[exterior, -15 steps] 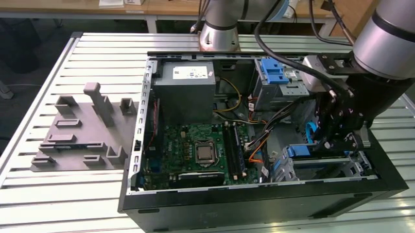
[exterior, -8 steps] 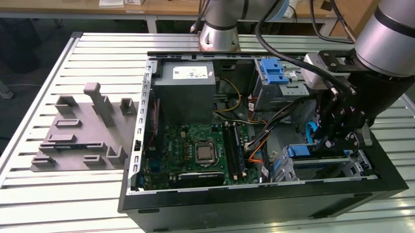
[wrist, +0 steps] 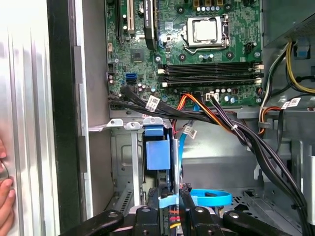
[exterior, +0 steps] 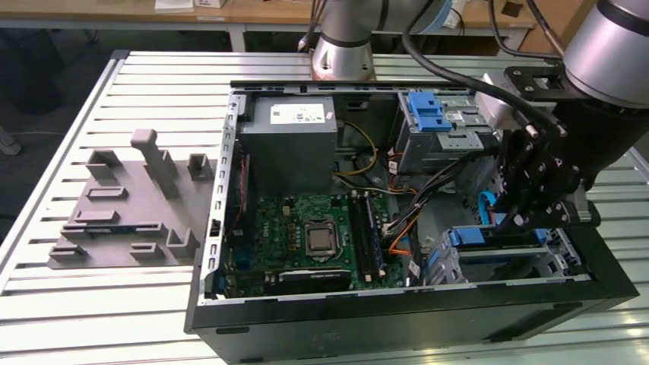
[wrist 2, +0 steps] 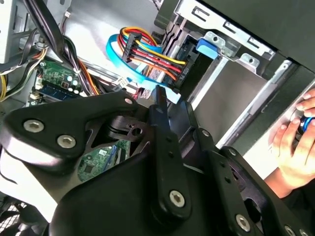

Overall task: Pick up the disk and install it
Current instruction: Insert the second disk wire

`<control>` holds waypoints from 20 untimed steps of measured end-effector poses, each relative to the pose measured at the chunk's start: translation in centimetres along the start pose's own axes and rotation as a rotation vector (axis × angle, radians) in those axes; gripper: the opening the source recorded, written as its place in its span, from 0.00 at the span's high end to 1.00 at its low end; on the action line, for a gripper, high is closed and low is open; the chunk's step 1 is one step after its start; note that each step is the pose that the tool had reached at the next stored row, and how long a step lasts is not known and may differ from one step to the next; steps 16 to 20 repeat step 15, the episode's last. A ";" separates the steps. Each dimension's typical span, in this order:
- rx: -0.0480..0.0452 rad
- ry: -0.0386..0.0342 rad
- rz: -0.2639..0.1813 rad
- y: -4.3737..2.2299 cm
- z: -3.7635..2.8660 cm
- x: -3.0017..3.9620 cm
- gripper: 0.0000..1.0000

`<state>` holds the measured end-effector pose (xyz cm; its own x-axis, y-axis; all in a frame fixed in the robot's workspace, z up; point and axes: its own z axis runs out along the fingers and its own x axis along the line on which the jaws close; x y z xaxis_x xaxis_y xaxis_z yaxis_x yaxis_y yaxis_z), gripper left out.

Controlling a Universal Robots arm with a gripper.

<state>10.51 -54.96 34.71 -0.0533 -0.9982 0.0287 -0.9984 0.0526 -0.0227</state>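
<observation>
First wrist view, disk (wrist: 158,162) edge-on (blue carrier), hand (wrist: 170,206) part open.

Open computer case (exterior: 218,228) lying on the slatted table (exterior: 102,304). Inside the case, the motherboard (exterior: 304,236) occupies the floor; the power-supply box (exterior: 289,144) sits just behind it, toward the arm's base (exterior: 343,53). Drive bays (exterior: 446,133) stand at the exterior view's right of the power-supply box. A fixture block (exterior: 127,205) rests on the table outside the case, at the exterior view's left. The gripper (exterior: 527,205) hangs inside the case, at the exterior view's right of the motherboard.
</observation>
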 end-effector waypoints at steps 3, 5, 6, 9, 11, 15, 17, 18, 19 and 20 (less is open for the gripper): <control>-0.0005 -0.0001 0.000 -0.01 -0.35 0.01 0.77; -0.0005 -0.0003 0.000 -0.01 -0.35 0.00 0.83; -0.0005 -0.0002 0.000 -0.01 -0.35 0.00 0.89; -0.0005 0.0000 0.000 -0.01 -0.37 0.01 0.89; -0.0005 0.0000 0.000 -0.01 -0.37 0.01 0.89; -0.0006 0.0000 0.000 -0.01 -0.39 0.01 0.89; -0.0006 0.0000 0.000 -0.01 -0.39 0.01 0.89; -0.0006 0.0000 0.000 -0.01 -0.39 0.01 0.89; -0.0006 0.0000 0.000 -0.01 -0.39 0.01 0.89; -0.0006 0.0000 0.000 -0.01 -0.39 0.01 0.89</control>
